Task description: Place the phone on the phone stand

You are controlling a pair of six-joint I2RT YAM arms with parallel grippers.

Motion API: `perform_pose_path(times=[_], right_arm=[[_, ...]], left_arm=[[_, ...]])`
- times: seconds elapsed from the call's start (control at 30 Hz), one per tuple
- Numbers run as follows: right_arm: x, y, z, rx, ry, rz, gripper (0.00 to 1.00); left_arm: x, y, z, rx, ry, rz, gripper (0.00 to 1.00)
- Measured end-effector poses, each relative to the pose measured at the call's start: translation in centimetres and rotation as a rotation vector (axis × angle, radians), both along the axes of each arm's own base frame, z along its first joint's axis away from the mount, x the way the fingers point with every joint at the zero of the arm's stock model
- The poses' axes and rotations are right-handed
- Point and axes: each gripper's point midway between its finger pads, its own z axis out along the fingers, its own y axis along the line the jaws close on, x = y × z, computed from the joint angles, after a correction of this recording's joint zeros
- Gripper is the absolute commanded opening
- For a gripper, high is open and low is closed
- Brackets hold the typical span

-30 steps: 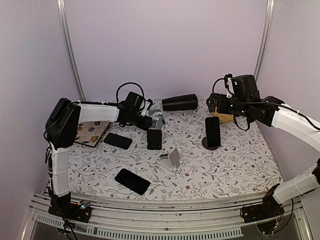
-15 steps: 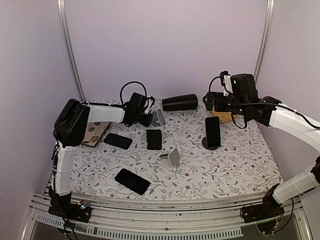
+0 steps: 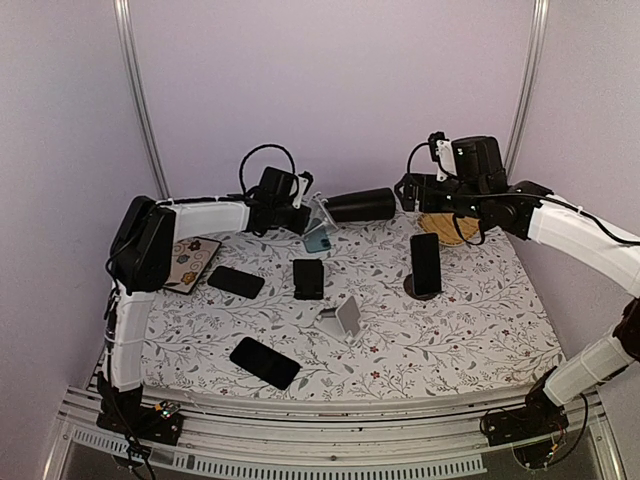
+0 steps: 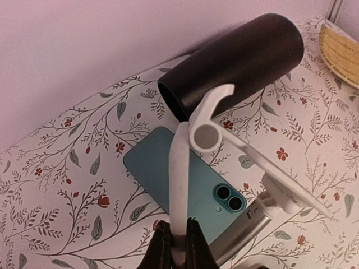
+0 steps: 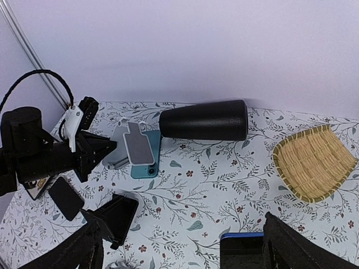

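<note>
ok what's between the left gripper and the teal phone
A white stand: the left gripper is shut on its plate, and the stand sits over the teal phone. The left wrist view shows this.

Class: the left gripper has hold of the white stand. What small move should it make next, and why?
Probably lift the white stand a little and draw it clear of the teal phone. The left gripper is shut on its plate, and the phone lies flat at its foot, beside the black cylinder.
</note>
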Motion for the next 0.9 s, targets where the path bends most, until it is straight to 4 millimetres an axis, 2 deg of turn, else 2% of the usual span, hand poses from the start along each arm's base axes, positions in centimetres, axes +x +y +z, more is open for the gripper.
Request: perform_pose_path(times=[0.13,0.23,0.47,0.57,0.67,0.8,0.9], right_arm=[[0.0,0.6,1.0,0.046,0.002,0.013,0.99],[-0.2,1.2,1.7,0.093,0.011,0.035,0.99],[-1.1,2.7,1.7,0.175,0.061,0.103,0.99],[-1.6,3.5,1.7,0.198,0.078,0.139,0.99],[-2.1,4.2,1.7,0.228,0.088,0.177,0.99],[-3.4,4.6,1.1,0.250,0.117,0.229,0.99],[-4.6,4.6,1.5,0.285,0.132,0.260,0.99]], left_arm=[[-0.6,-0.2,1.3,-0.068,0.035,-0.016,0.00],[-1.2,-0.7,3.1,-0.142,0.058,-0.038,0.00],[-4.4,-2.8,11.0,-0.415,0.102,-0.145,0.00],[-6.0,-3.9,13.6,-0.532,0.138,-0.209,0.00],[-7.9,-5.0,14.6,-0.606,0.186,-0.277,0.00],[-10.6,-6.0,14.4,-0.640,0.254,-0.329,0.00],[-12.4,-7.0,14.6,-0.640,0.266,-0.348,0.00]])
